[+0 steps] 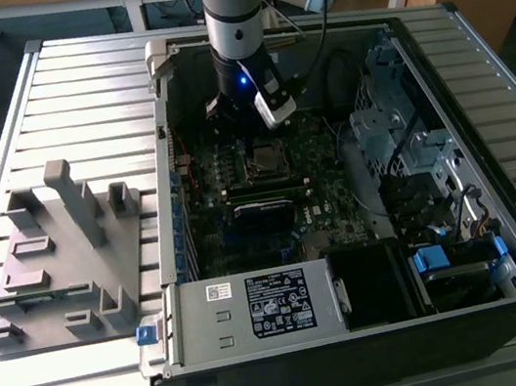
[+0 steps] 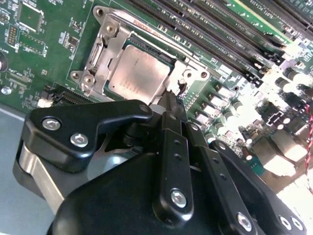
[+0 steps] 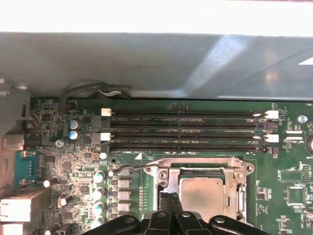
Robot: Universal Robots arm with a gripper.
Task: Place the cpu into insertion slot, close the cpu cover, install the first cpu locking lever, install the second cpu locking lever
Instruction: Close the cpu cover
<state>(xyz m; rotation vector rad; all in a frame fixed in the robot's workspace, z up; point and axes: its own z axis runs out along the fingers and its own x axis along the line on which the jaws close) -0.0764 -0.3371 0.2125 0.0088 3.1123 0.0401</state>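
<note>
The cpu (image 2: 138, 73) (image 3: 202, 192), a dull silver square, lies flat in the insertion slot (image 1: 265, 158) on the green motherboard. The silvery cpu cover (image 2: 103, 51) (image 3: 238, 172) lies down around it, framing the chip. A thin wire locking lever (image 3: 131, 168) runs along one side of the socket, its bent end sticking out past the corner. My gripper (image 2: 170, 100) (image 3: 170, 200) hangs low over the socket's edge, just beside the chip, its two black fingers pressed together. Whether the tips touch a lever is hidden. In the exterior view the gripper (image 1: 251, 120) is inside the open case.
The open computer case (image 1: 504, 241) lies on a slatted metal table. Long black memory slots (image 3: 186, 129) run beside the socket. A power supply (image 1: 257, 307) sits at the case's near side, drive cages (image 1: 395, 121) at the exterior view's right. A grey fixture plate (image 1: 56, 256) stands at the left.
</note>
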